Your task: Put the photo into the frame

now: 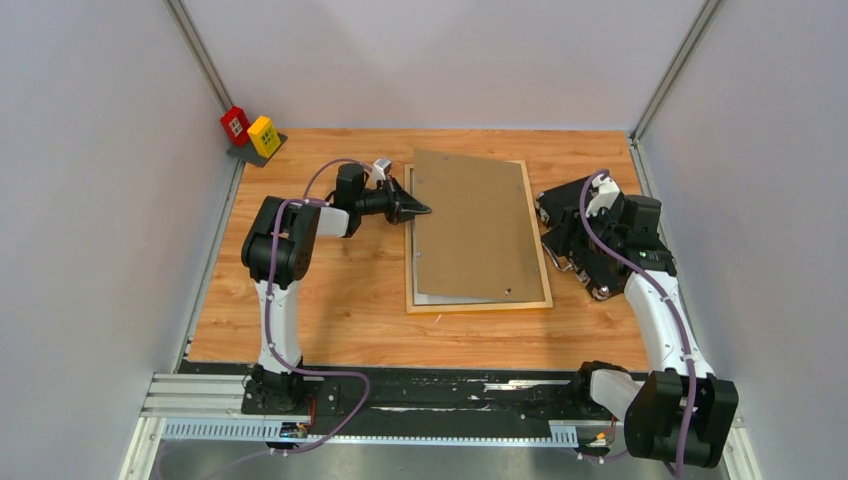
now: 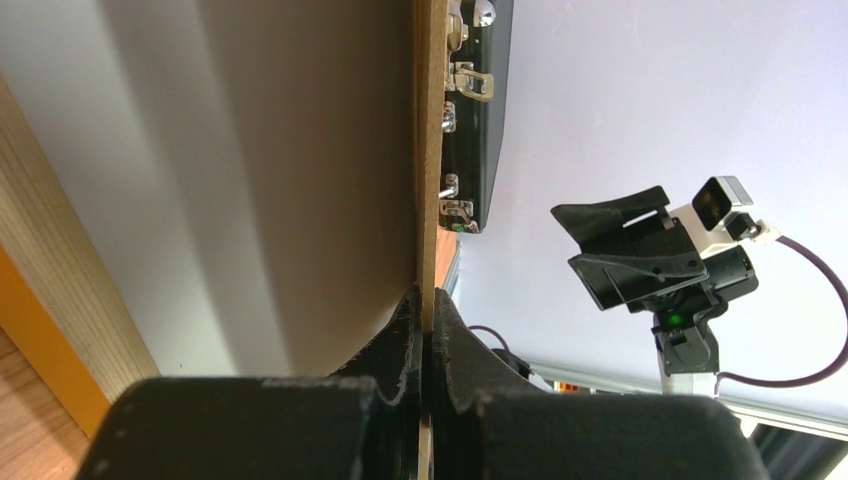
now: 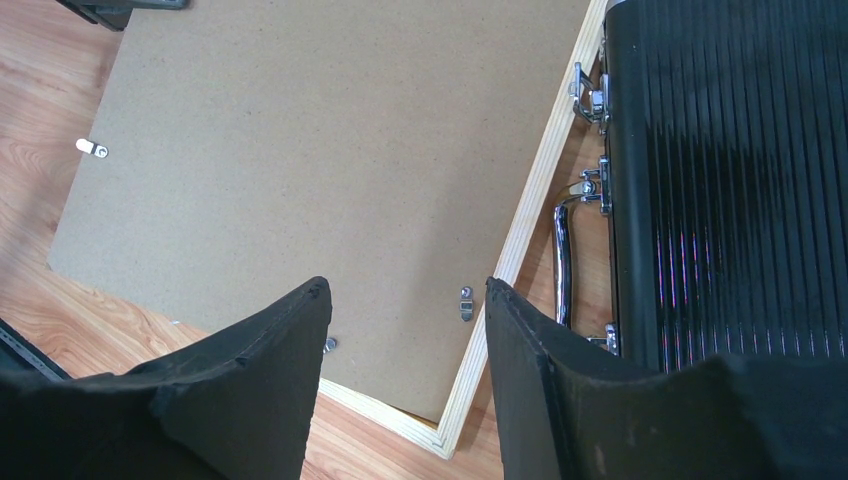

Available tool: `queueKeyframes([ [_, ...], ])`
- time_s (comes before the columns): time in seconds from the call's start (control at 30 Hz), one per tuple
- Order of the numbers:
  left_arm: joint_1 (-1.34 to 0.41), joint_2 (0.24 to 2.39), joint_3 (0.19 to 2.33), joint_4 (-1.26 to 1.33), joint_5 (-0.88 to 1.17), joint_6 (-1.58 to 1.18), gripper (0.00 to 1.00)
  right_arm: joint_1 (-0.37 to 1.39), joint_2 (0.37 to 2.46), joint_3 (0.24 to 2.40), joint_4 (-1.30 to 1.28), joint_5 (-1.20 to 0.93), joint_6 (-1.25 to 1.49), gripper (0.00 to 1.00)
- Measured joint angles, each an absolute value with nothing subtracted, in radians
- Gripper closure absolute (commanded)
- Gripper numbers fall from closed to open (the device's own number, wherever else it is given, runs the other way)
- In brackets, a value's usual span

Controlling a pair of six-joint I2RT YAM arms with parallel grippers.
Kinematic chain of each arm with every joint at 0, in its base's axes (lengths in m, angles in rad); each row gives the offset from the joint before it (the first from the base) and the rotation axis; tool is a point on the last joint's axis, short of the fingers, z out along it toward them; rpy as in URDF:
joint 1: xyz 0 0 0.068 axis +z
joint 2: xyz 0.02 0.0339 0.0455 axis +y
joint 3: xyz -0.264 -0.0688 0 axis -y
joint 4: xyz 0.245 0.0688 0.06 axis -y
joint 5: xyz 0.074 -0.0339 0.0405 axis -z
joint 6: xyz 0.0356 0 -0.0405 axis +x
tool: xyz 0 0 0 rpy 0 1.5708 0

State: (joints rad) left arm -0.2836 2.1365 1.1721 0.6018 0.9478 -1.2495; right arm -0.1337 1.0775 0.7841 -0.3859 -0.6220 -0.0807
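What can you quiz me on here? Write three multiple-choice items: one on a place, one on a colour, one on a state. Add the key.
1. Relative to the frame, the black case lies:
A. to its left; B. to its right; C. on top of it.
2. Next to the red box, the second box is:
A. blue; B. green; C. yellow.
3. The left pincer is:
A. shut on the hardboard panel's edge; B. open over bare table; C. shut on the case's handle.

Key: 1 B, the top view shows the case past the frame's right side. 2 C, it shows yellow in the top view. 3 A, the left wrist view shows the panel's edge pinched between its fingers.
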Motion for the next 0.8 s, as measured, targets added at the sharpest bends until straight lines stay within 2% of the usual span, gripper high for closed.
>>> queueKeyframes([
  [0.8, -0.284, 2.136, 1.172, 0.599, 0.947, -1.243, 1.00, -0.134, 1.090, 0.784, -0.388, -0.630, -0.082, 0.43],
])
